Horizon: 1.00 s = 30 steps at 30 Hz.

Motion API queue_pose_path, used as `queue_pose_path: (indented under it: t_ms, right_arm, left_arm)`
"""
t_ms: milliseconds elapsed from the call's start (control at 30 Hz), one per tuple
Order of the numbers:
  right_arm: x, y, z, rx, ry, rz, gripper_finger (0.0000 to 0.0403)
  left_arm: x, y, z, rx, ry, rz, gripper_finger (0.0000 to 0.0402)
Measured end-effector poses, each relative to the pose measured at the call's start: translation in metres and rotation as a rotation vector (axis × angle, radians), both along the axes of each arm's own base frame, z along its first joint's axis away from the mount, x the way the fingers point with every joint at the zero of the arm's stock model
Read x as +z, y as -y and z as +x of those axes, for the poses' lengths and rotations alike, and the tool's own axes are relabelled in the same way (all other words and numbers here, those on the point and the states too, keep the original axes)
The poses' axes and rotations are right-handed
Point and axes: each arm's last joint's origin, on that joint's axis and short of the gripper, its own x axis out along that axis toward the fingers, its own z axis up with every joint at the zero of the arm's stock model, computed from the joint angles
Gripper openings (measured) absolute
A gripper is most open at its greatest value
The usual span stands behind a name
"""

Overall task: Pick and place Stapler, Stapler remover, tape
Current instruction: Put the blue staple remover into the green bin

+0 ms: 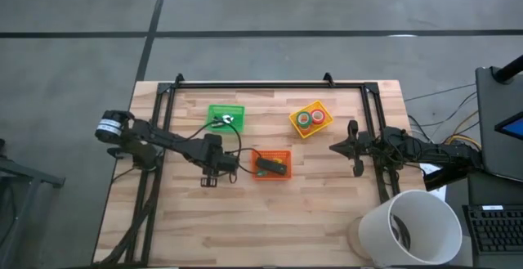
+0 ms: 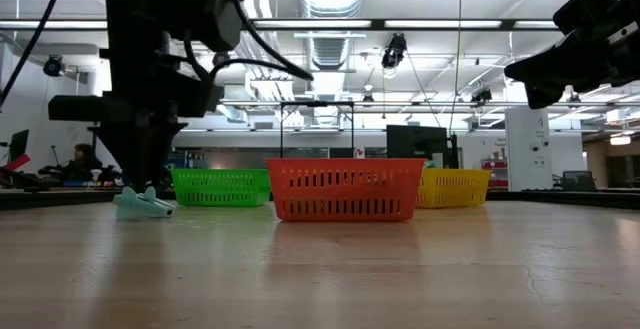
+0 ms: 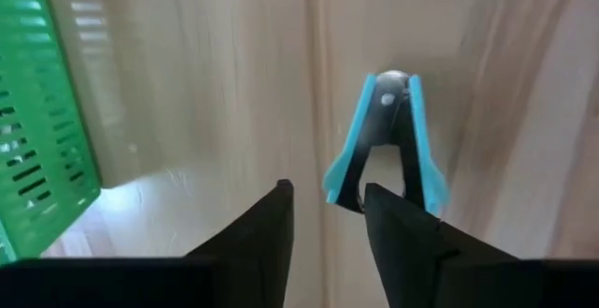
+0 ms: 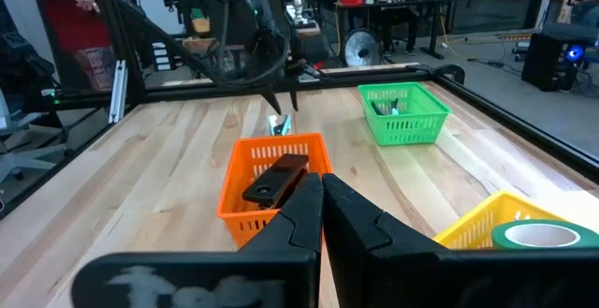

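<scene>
The teal staple remover (image 3: 386, 144) lies flat on the wood, left of the orange basket (image 1: 270, 164); it also shows in the low view (image 2: 143, 206). My left gripper (image 3: 328, 210) is open and points down over the remover's spread handle end. The black stapler (image 4: 276, 179) lies inside the orange basket. Tape rolls (image 1: 310, 119) sit in the yellow basket (image 1: 324, 110). My right gripper (image 4: 323, 188) is shut and hovers above the table's right part (image 1: 347, 148), holding nothing. My left gripper comes from above with one teal handle tip (image 3: 335, 188) lying in the gap beside one dark finger (image 3: 398, 228). I cannot tell whether the fingers touch the remover. The remover rests flat on the table.
A green basket (image 1: 225, 118) with small items stands at the far left of the three baskets. A black frame (image 1: 270, 85) rings the table. A large white bucket (image 1: 409, 228) stands at the near right corner. Bare wood (image 1: 270, 228) lies along the near edge.
</scene>
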Motion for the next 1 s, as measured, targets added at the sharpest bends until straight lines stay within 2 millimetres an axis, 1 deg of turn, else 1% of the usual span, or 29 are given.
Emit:
queue_pose_path:
  t_ms: [167,500,800,900,1000]
  right_arm:
    - [0.000,0.000,0.000,-0.001,0.000,0.000,0.0008]
    - [0.000,0.000,0.000,0.000,0.000,0.000,0.0009]
    - [0.000,0.000,0.000,0.000,-0.001,0.000,0.0009]
    - [0.000,0.000,0.000,-0.001,0.000,0.000,0.0008]
    - [0.000,0.000,0.000,0.000,0.000,0.000,0.0009]
  left_arm:
    - [-0.008,-0.006,-0.003,0.009,-0.012,-0.013,0.0130]
    - [-0.007,-0.007,-0.001,0.001,0.008,-0.020,0.0086]
    - [-0.014,-0.009,-0.002,-0.004,0.031,-0.031,0.0053]
    - [-0.014,-0.010,-0.002,0.001,0.028,-0.037,0.0036]
    - [-0.012,-0.009,-0.001,0.005,0.030,-0.044,0.0012]
